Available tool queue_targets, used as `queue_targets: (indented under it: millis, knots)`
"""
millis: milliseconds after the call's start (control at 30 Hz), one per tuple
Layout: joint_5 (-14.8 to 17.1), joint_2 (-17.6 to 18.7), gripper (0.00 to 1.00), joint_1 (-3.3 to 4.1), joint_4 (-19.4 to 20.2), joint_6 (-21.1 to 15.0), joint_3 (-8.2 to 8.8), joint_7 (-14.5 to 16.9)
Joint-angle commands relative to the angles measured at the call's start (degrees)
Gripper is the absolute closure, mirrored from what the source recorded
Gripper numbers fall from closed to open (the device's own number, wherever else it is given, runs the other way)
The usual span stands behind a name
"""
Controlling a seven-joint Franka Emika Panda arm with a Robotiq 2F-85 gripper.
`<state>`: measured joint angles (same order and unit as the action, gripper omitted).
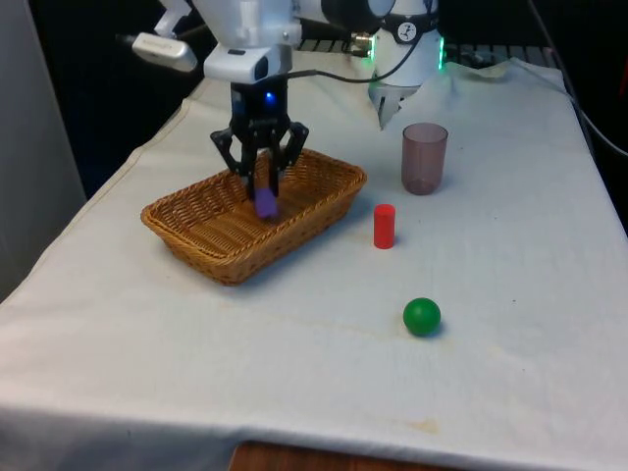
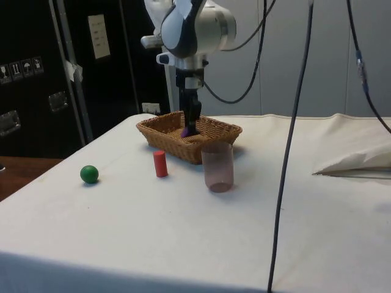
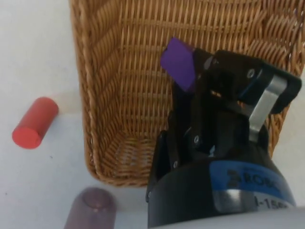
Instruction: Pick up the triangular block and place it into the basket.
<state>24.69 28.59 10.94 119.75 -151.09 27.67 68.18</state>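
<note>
Basket: the woven brown wicker basket (image 1: pixel 196 221) sits on the front view's left side of the white cloth table (image 1: pixel 294 383).
My gripper: my black two-finger gripper (image 1: pixel 263 186) hangs down inside the basket, over the middle of it.
My hold: my fingers are clenched on the small purple triangular block (image 1: pixel 266 203). In the wrist view the block (image 3: pixel 178 63) pokes out past my fingertips.
Where the block is: it is low in the basket, very near the woven floor. I cannot tell if it touches the floor.
How to do this step well: I think I should go down slowly until the block rests on the floor, then let go gently and lift straight up, so I do not bump the basket walls.
Red thing: a short red cylinder block (image 1: pixel 384 226) stands just beside the basket.
Cup: a see-through pinkish plastic cup (image 1: pixel 424 157) stands behind the red one.
Ball: a small green ball (image 1: pixel 422 316) lies well apart, nearer the front.
</note>
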Motion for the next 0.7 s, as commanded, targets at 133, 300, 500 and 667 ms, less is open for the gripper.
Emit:
queue_targets:
  millis: [133, 300, 500, 667]
  knots:
    - [1.8, 0.9, 0.67, -0.23, -0.4, -0.9, -0.23, 1.4]
    - [1.5, 0.7, 0.52, -0.06, -0.2, -0.7, -0.06, 1.2]
    - [1.5, 0.5, 0.21, 0.06, 0.1, -0.6, 0.0, 1.1]
    - [1.4, 0.5, 0.01, 0.11, 0.2, -0.6, 0.06, 1.1]
